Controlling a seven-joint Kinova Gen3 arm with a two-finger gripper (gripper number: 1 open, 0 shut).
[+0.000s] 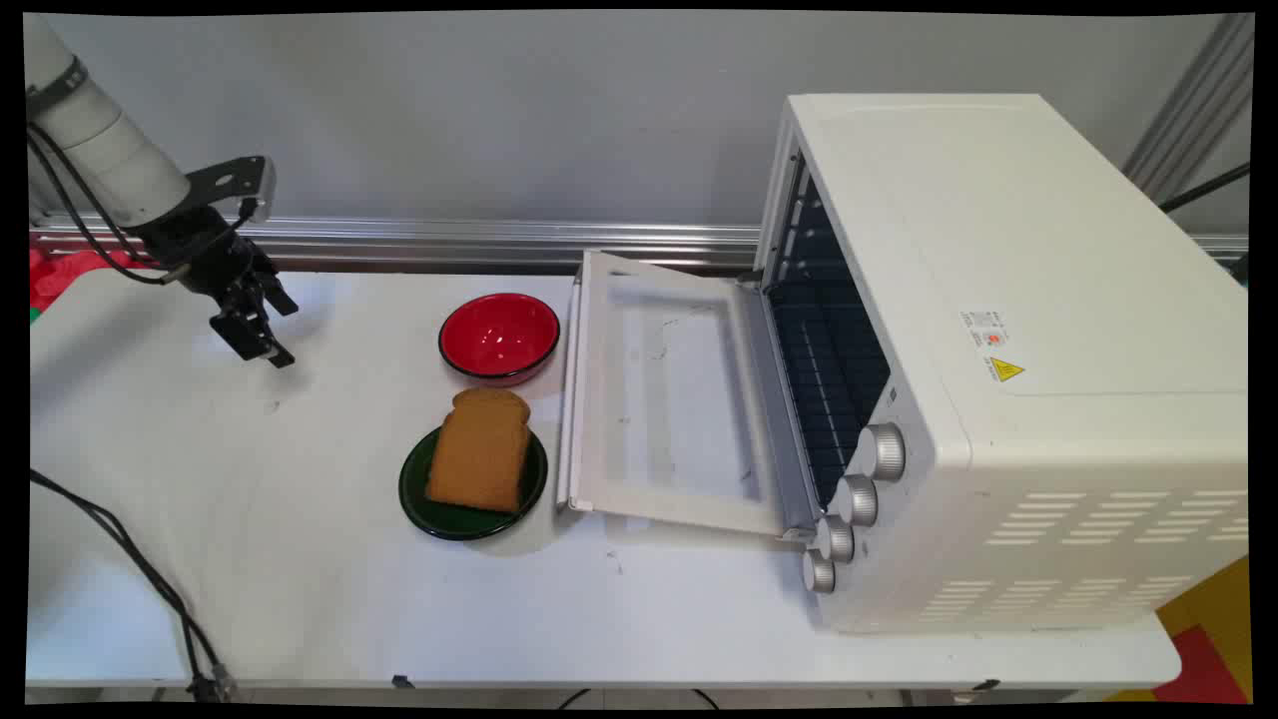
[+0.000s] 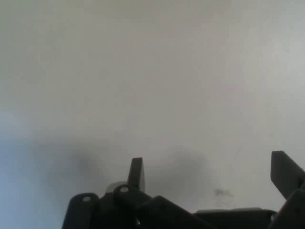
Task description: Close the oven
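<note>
**Gripper over bare table, left of the dishes**

- Gripper [image 1: 262, 338]: black, two-fingered, hanging just above the white table [image 1: 300, 579] at its far left; jaws spread wide with nothing between them. In the hand view the gripper [image 2: 212, 174] shows its two fingertips [image 2: 136, 172] far apart over plain tabletop, with a faint smudge on the surface between them.
- Red bowl [image 1: 499, 338]: nothing in it, standing right of the gripper and well apart from it, near the far edge of the oven door.
- Green plate [image 1: 424, 499]: nearer the camera than the bowl, just beside the door's edge.
- Slice of brown bread [image 1: 479, 451]: lying on the green plate (its rounded top points toward the bowl).
- Toaster oven [image 1: 998, 379]: white, at the table's right, four silver knobs [image 1: 851, 509] down its front corner.
- Oven door [image 1: 664, 399]: folded down flat and open, dark interior with rack visible behind it.
- Black cables [image 1: 140, 569]: trailing across the table's near-left corner.
</note>
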